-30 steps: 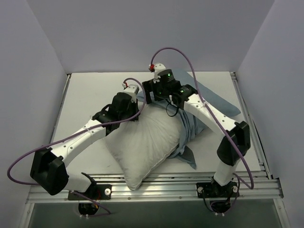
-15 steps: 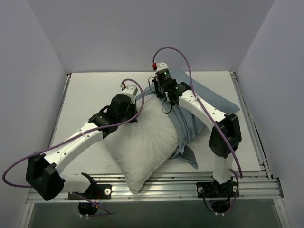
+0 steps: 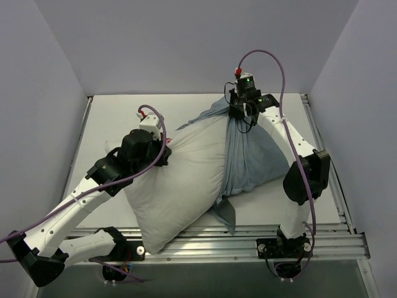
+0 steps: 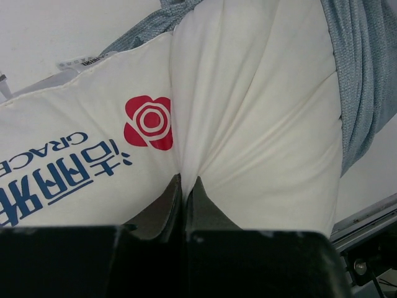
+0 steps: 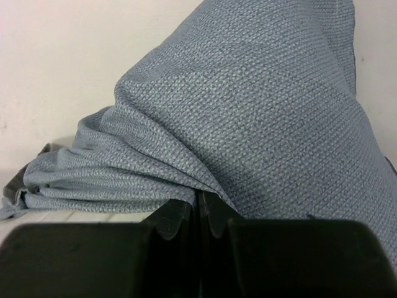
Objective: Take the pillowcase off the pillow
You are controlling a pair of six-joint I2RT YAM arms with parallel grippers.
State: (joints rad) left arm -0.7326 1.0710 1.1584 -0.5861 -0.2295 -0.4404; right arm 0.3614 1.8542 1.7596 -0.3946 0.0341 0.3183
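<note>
The plump white pillow (image 3: 177, 186) lay diagonally on the white table (image 3: 111, 118), its right part inside the blue-grey woven cloth pillowcase (image 3: 251, 161). The left gripper (image 4: 185, 186) was clenched on a pillow fold beside a red flower logo (image 4: 149, 122), blue "GRACE" lettering (image 4: 59, 149) and blue Chinese characters (image 4: 68, 180). The print on the white sewn tag (image 4: 80, 61) was too small to read. The right gripper (image 5: 200, 208) pinched bunched pillowcase cloth.

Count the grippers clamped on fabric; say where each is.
2. The left gripper pinches the pillow beside its red logo; the right gripper pinches the pillowcase at the far side.
</note>
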